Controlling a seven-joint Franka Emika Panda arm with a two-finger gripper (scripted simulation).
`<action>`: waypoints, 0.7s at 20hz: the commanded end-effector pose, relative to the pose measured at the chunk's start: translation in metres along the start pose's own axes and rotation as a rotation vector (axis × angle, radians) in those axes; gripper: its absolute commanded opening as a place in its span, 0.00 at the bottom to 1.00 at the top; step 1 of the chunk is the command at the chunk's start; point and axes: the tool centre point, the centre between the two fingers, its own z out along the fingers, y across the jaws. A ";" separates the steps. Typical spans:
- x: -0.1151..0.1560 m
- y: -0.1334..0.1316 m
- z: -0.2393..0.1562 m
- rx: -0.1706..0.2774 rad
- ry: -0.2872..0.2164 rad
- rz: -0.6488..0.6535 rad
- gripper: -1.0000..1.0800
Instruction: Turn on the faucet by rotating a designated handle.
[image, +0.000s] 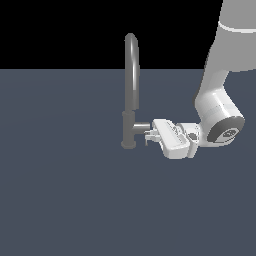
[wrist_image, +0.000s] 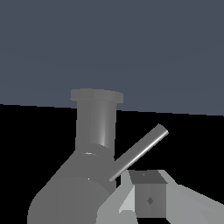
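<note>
Gripper (image: 148, 135) sits at the middle of the exterior frame, lying almost level and pointing toward that view's left, its fingertips up against the short side stub of the faucet (image: 131, 90). Whether the fingers are spread or pressed together cannot be told: in the exterior view they are too small and overlap the stub, and in the wrist view only one grey finger pad (wrist_image: 149, 197) shows clearly at the lower edge, with pale gripper body around it.

That faucet stands just left of centre in the exterior frame, upright on the flat blue-grey floor (image: 60, 200). Its thicker round base reaches the floor at mid-height of the frame, and its slim gooseneck climbs into the black band at the top, arching over near the upper edge. The stub juts from the base toward the exterior view's right, where it meets the gripper.

White arm (image: 220, 100) comes in from the upper right corner of the exterior frame, bends at a rounded joint at right of centre, and turns left into the wrist.

In the wrist view the faucet body fills the lower left as a thick grey cylinder with a flanged end. Handle (wrist_image: 139, 152), a thin bright rod, slants out from it toward the centre right, its near end just beside the finger pad; contact cannot be made out.
</note>
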 end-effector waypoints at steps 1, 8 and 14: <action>0.035 0.009 0.001 0.015 0.014 0.048 0.00; 0.022 -0.007 -0.001 0.007 0.007 0.019 0.00; 0.042 -0.014 0.000 0.012 0.011 0.038 0.00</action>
